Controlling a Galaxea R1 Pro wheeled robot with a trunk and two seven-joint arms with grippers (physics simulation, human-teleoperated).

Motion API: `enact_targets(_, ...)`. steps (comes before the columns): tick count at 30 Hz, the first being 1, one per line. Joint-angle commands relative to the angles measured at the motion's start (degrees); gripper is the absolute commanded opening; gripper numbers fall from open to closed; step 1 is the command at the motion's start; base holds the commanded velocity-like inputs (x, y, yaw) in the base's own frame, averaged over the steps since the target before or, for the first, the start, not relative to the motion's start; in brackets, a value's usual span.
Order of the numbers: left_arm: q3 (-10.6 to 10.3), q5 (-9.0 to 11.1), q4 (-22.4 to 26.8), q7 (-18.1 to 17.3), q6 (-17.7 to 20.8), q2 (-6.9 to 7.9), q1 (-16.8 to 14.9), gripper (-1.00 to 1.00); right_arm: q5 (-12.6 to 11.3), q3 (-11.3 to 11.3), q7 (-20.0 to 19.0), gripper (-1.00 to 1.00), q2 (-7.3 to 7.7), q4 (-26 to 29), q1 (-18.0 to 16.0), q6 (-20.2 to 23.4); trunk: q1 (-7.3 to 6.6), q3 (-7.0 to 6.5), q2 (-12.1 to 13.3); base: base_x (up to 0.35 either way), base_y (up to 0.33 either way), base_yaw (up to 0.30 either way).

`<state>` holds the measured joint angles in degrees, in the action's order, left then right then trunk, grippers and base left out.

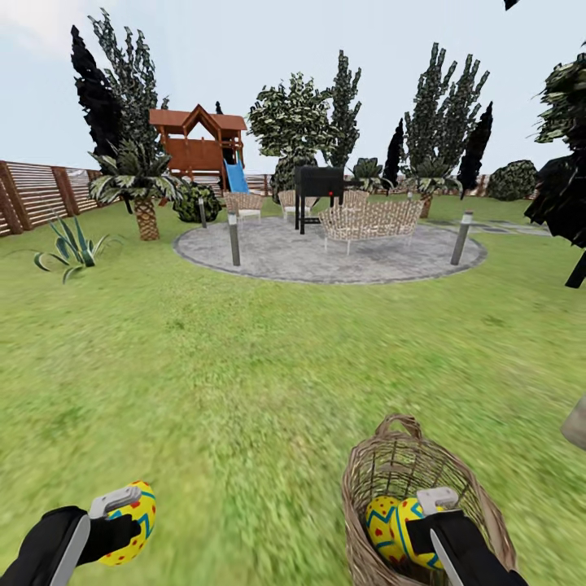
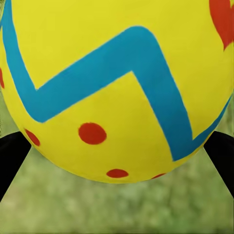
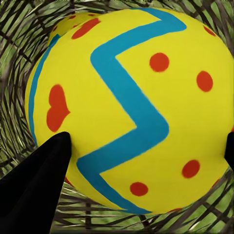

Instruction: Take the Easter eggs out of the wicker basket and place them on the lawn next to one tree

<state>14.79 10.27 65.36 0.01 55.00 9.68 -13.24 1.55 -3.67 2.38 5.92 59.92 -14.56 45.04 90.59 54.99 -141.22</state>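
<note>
My left gripper (image 1: 129,516) is shut on a yellow Easter egg (image 1: 137,511) with a blue zigzag and red dots, held low over the lawn (image 1: 244,382) at the bottom left. Up close, this egg (image 2: 117,87) sits between the dark fingers (image 2: 10,158) with grass beneath. The brown wicker basket (image 1: 358,488) stands on the grass at the bottom right. My right gripper (image 1: 427,518) reaches inside it, shut on a second egg (image 1: 407,521); that egg (image 3: 131,107) looms large between the fingers (image 3: 34,190). A third egg (image 1: 378,521) lies beside it in the basket, partly hidden (image 3: 73,22). Tall trees (image 1: 439,106) stand far off.
A round stone patio (image 1: 325,260) with wicker chairs, posts and a black grill (image 1: 317,183) lies ahead. A short palm (image 1: 145,203), a spiky plant (image 1: 73,244), a fence (image 1: 41,191) and a playhouse (image 1: 199,146) are at the left. A dark trunk (image 1: 575,273) stands at the right edge.
</note>
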Motion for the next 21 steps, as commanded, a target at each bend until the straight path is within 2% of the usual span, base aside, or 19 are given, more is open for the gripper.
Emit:
enact_targets(1, 0.07, 0.19, 0.03, -0.01, 0.22, -0.01, -0.03, -1.0, 0.12, -0.2, 0.17, -1.0, 0.06, 0.0, -0.03, 0.31, -0.24, -0.13, 0.39, 0.0, 0.0, 0.0)
enact_targets(5, 0.03, 0.18, -0.03, -0.01, 0.19, -0.36, -0.03, -1.0, 0.2, -0.27, 0.17, -1.0, -0.06, -0.13, -0.03, 0.31, -1.12, -0.84, 1.99, -0.02, -0.004, 0.0)
enact_targets(10, 0.0, 0.2, -0.06, -0.01, -0.05, -0.54, -0.03, -1.0, 0.26, -0.29, 0.17, -1.0, -0.25, -0.54, -0.03, 0.31, -2.21, -1.74, 4.0, -0.218, -0.037, 0.0)
enact_targets(19, -0.02, 0.19, -0.15, -0.01, -0.16, -0.97, -0.03, -1.0, 0.18, -0.29, 0.17, -1.0, -0.33, -0.69, -0.03, 0.31, -4.19, -3.36, 7.61, -0.006, 0.0, 0.0)
enact_targets(21, 0.0, 0.12, -0.15, -0.01, -0.16, -1.63, -0.03, -1.0, 0.21, -0.29, 0.17, -1.0, -0.38, -0.69, -0.03, 0.31, -4.63, -3.72, 8.41, 0.0, 0.0, 0.0)
